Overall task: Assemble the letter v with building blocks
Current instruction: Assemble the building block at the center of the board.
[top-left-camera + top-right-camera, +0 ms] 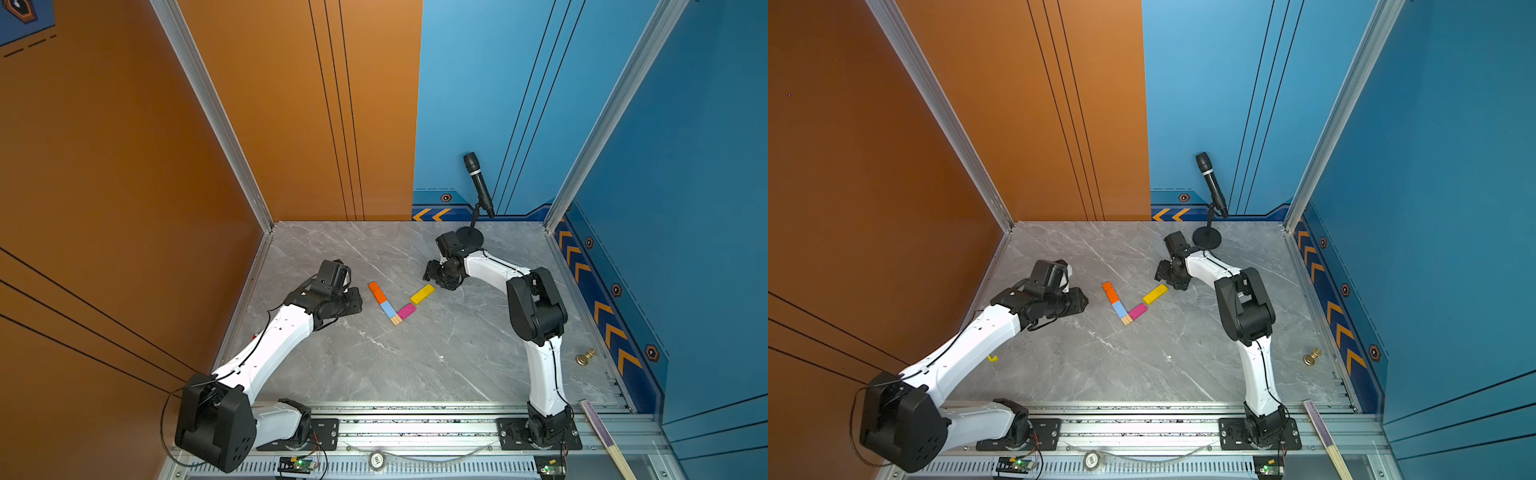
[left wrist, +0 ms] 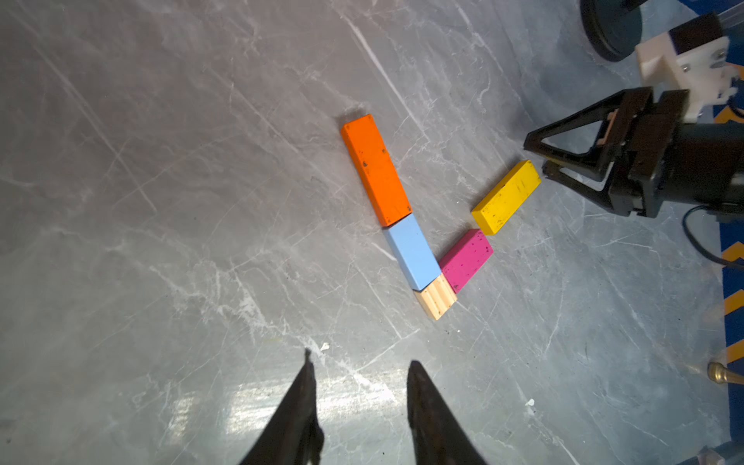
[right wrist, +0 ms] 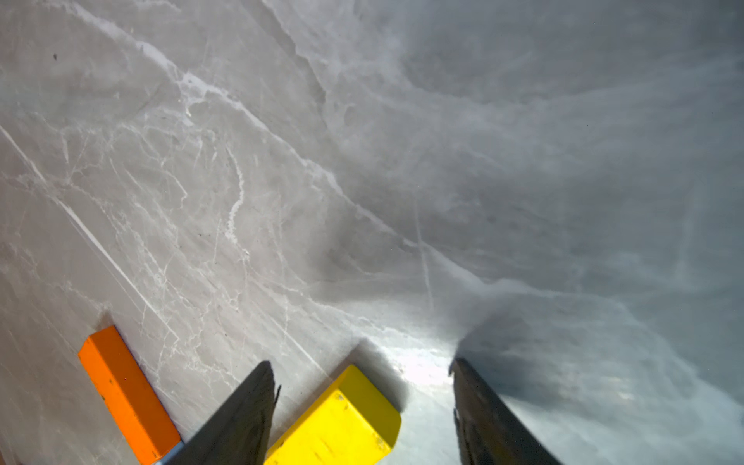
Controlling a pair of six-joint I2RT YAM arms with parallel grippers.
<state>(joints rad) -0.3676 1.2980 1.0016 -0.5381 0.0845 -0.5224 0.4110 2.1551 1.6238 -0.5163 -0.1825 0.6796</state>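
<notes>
The letter v lies flat mid-table in both top views. One arm of it is the orange block [image 1: 377,292] [image 2: 376,171], the light blue block [image 1: 387,308] [image 2: 412,251] and the wood block [image 1: 396,320] [image 2: 435,302] at the point. The pink block [image 1: 406,311] [image 2: 467,259] starts the other arm. The yellow block [image 1: 422,294] [image 2: 506,197] lies beyond it, slightly offset with a thin gap. My right gripper [image 1: 436,280] [image 3: 362,362] is open, straddling the yellow block's [image 3: 342,422] far end without touching. My left gripper [image 1: 358,303] [image 2: 361,356] hovers left of the blocks, slightly open and empty.
A microphone [image 1: 478,183] on a round black stand base [image 1: 469,237] stands behind the right arm at the back wall. A brass knob [image 1: 586,356] sits near the right wall. A small yellow gadget [image 1: 993,358] lies by the left arm. The metal rail [image 1: 415,428] runs along the front.
</notes>
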